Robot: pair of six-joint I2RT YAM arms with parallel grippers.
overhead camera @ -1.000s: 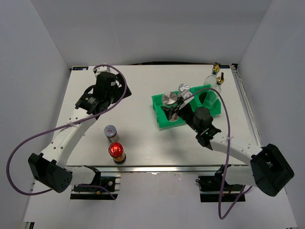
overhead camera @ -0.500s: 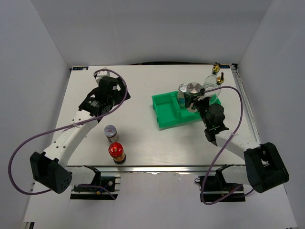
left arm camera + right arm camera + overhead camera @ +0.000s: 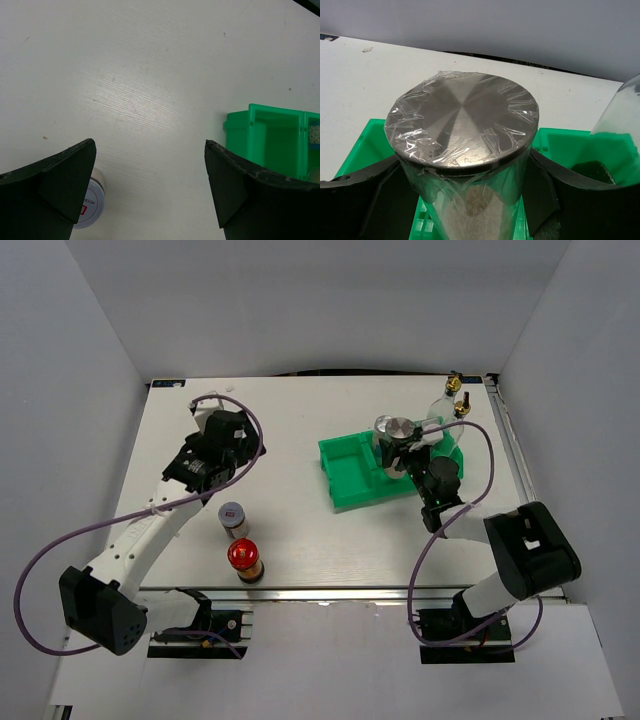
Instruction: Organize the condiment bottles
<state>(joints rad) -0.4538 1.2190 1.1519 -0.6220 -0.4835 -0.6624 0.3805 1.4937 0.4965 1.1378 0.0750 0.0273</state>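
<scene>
Right gripper clasps a silver-lidded shaker upright over the green tray (likely to lower it into a compartment). Left gripper, jaws spread wide and empty, hovers near the red-marked jar.

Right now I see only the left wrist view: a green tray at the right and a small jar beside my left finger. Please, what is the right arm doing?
Observer: The right gripper is closed on a silver-lidded shaker, over the green tray.
Operator: Does any other bottle stand near my jar?
Observer: Yes. A red-capped bottle stands next to the jar, closer to the front edge of the table.
Operator: And in the tray?
Observer: Two tall glass bottles with gold tops stand in its right end.
</scene>
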